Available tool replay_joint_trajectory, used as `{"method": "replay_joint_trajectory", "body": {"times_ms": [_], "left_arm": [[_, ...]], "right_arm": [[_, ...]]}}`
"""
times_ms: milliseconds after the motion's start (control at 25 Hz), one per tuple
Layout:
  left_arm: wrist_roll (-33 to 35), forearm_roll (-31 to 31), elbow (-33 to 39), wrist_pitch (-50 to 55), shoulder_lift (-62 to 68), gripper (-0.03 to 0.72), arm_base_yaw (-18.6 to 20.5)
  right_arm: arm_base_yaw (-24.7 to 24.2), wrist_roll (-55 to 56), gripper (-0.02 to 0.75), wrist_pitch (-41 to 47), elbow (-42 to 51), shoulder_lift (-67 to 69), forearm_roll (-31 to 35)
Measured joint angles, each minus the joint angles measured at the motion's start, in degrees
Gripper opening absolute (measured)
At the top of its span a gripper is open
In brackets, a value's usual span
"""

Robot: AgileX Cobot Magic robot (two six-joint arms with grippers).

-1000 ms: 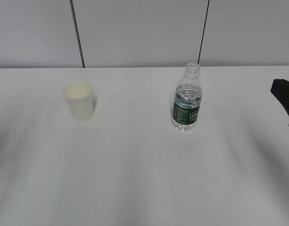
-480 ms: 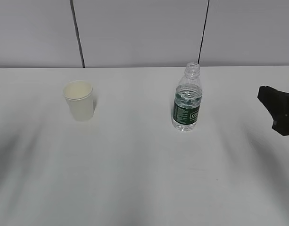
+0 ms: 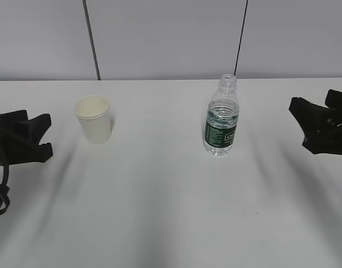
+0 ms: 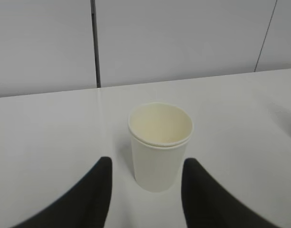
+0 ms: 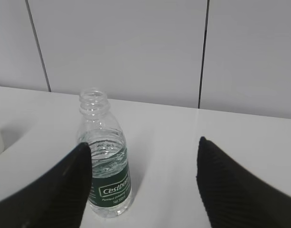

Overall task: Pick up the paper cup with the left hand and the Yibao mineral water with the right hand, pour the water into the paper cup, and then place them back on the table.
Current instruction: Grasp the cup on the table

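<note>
A white table (image 3: 171,212) holds a paper cup (image 3: 94,119) upright toward the left and, well apart to its right, an uncapped Yibao mineral water bottle (image 3: 221,121), upright w/ a dark green label and partly filled. The left hand (image 3: 32,137) sits at the left edge near the cup, fingers (image 4: 95,199) open w/ the cup just ahead, not touching; the right hand (image 3: 310,124) is at the right edge, fingers (image 5: 230,190) spread wide and empty, bottle ahead toward the left finger. Nothing lies between either hand and its object; behind the table is a grey panelled wall (image 3: 165,39) w/ dark vertical seams.
</note>
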Motion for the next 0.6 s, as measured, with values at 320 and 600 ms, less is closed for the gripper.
{"method": "replay_joint_trajectory", "body": {"times_ms": [320,600], "left_arm": [[0.0,0.39,-0.19,-8.22,9.39,0.299,0.0],[0.0,0.42,-0.19,-7.9,9.7,0.288,0.0]], "right_arm": [[0.0,0.11,0.511,-0.48,0.0,1.36,0.0],[0.0,0.11,0.51,-0.48,0.0,1.36,0.0]]}}
